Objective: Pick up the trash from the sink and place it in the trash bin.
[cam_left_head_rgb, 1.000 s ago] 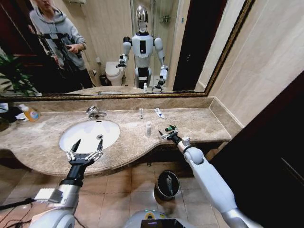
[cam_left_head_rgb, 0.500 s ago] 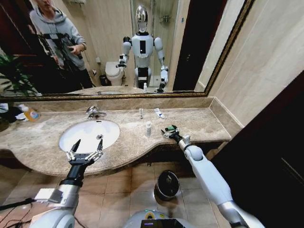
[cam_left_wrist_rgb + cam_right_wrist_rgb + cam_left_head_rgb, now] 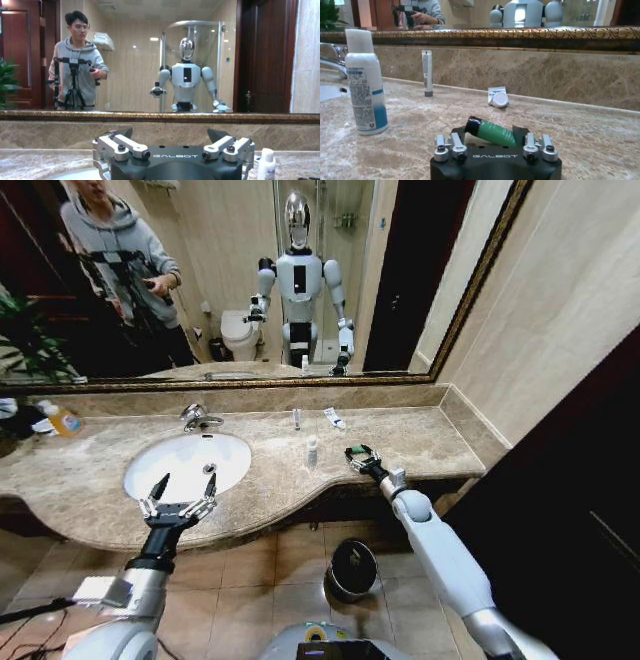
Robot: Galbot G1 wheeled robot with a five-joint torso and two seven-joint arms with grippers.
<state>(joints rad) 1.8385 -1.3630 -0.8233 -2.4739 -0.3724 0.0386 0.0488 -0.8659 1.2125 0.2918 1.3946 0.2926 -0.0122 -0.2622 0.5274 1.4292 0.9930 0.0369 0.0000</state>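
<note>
Two grippers work a beige marble counter (image 3: 420, 442), set down here from largest thing to smallest. At ten o'clock on the counter lies the white oval sink (image 3: 190, 462), its bowl apparently bare under the chrome tap (image 3: 195, 416); the left gripper (image 3: 180, 498) hovers over its front rim, fingers spread and holding nothing. At six o'clock, on the floor tiles below the counter edge, stands the small round black trash bin (image 3: 352, 568); whether anything lies inside cannot be told. At three o'clock the right gripper (image 3: 492, 144) is closing on a short green tube (image 3: 492, 132) with a black cap, lying tilted on the stone, well short of the bin. It looks light and somewhat squashy, likely slick, so a hold across the body seems safer than one at the cap. Litter left on the counter: a small white-and-blue bottle (image 3: 365, 84) standing near ten o'clock of the gripper, a thin white tube (image 3: 426, 73) upright by the back wall, and a white sachet (image 3: 497, 97) lying near one o'clock.
</note>
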